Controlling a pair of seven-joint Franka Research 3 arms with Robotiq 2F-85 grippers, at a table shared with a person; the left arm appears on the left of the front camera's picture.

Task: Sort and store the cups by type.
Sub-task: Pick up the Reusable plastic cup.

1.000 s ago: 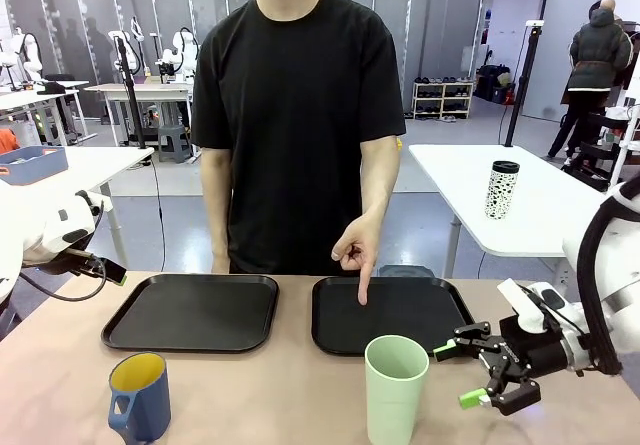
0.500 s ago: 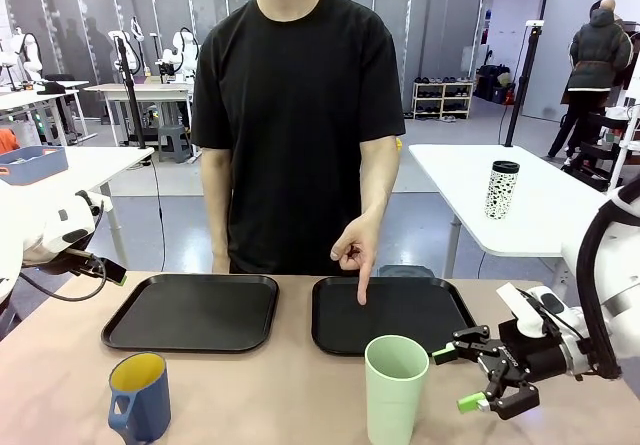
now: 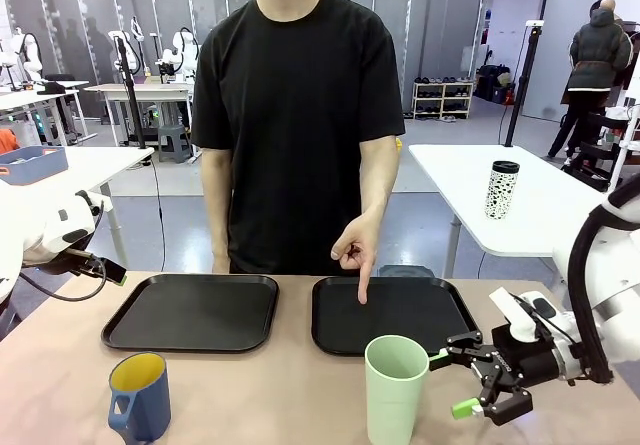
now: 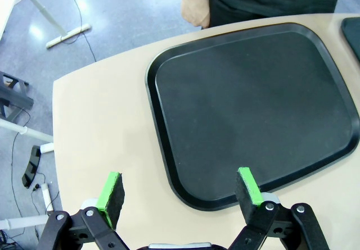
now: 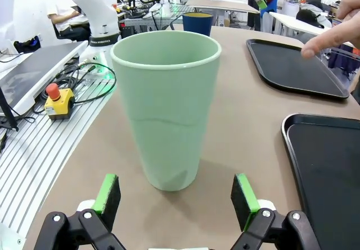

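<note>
Right gripper (image 3: pixel 449 381) has been nudged closer beside the mint tumbler (image 3: pixel 393 395), claw spread wide and empty, and neither that nor the blue mug (image 3: pixel 138 397) has been stored yet.

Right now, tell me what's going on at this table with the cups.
The right gripper is open and lined up on the mint-green tumbler, just short of it, nothing held. A person's hand points a finger down at the right tray. The blue mug stands untouched at the near left, and the left gripper hangs open above the left tray's edge. Neither cup is on a tray yet.
</note>
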